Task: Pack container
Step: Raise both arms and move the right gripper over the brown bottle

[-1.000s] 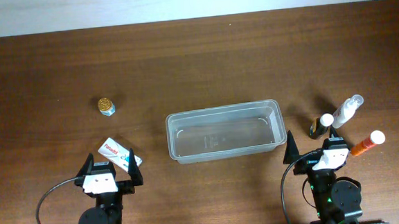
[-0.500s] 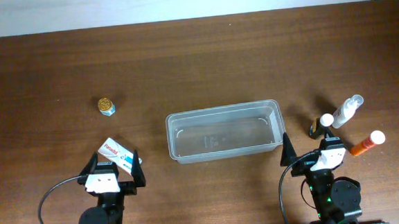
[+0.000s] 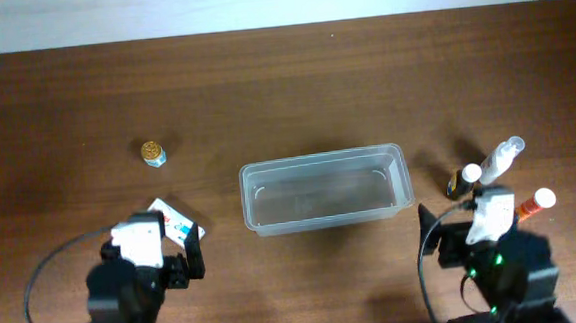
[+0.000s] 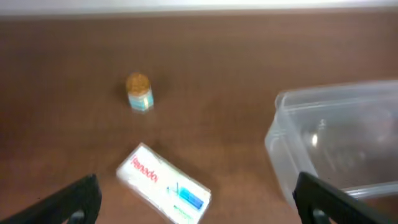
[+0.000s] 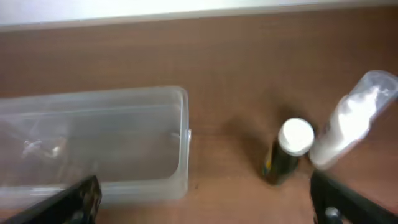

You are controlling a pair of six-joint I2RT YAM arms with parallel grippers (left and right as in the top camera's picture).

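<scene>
The clear plastic container (image 3: 326,188) sits empty at the table's middle; it also shows in the left wrist view (image 4: 339,143) and the right wrist view (image 5: 93,143). A white medicine box (image 3: 174,221) lies left of it, just ahead of my open left gripper (image 4: 199,202). A small gold-capped jar (image 3: 152,153) stands further back. Right of the container are a dark bottle with a white cap (image 3: 463,180), a clear white spray bottle (image 3: 501,157) and an orange bottle (image 3: 531,205). My right gripper (image 5: 208,202) is open and empty, near the dark bottle (image 5: 288,149).
The brown wooden table (image 3: 283,82) stretches back to a white wall. Both grippers hover over the front of the table, with cables looping behind them.
Both arms have risen and now look larger in the overhead view. The left one partly covers the medicine box. The objects have not moved.
</scene>
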